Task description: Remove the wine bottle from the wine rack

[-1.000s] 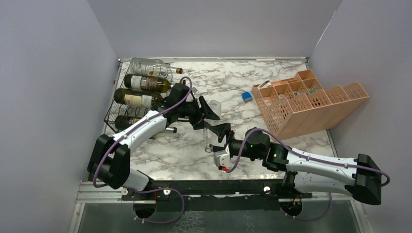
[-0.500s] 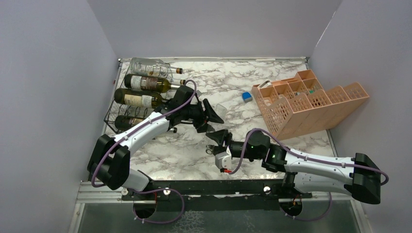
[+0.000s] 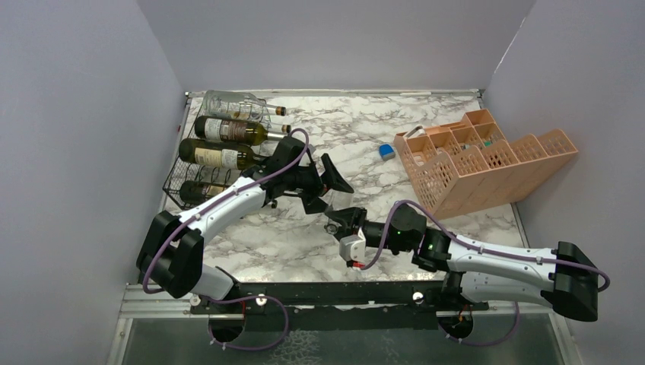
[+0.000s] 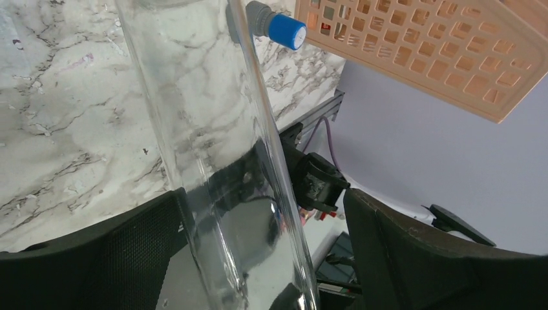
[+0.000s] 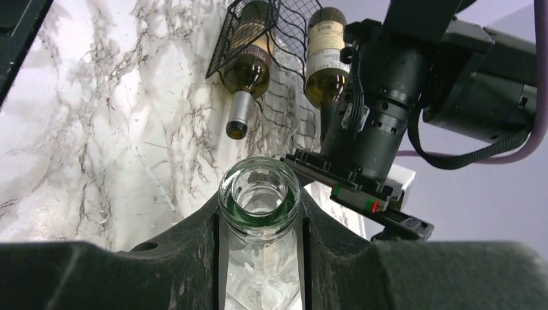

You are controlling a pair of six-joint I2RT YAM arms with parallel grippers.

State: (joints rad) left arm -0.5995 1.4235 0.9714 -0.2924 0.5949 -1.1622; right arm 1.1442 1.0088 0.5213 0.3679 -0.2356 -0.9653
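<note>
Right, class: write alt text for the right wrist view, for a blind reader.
The right tool grips a clear bottle by its neck, mouth facing the camera. Behind, a black wire rack on a marble table holds wine bottles.

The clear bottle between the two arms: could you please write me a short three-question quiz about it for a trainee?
1. Multiple choice: which gripper is shut on the clear bottle between the arms? A) left B) right C) both
2. True or false: this bottle lies on the wine rack.
3. Fill in: the fingers of the right gripper pinch the bottle at its ____, just under the open mouth.
Key: 1 B (the left gripper stands open around the body); 2 false; 3 neck.
</note>
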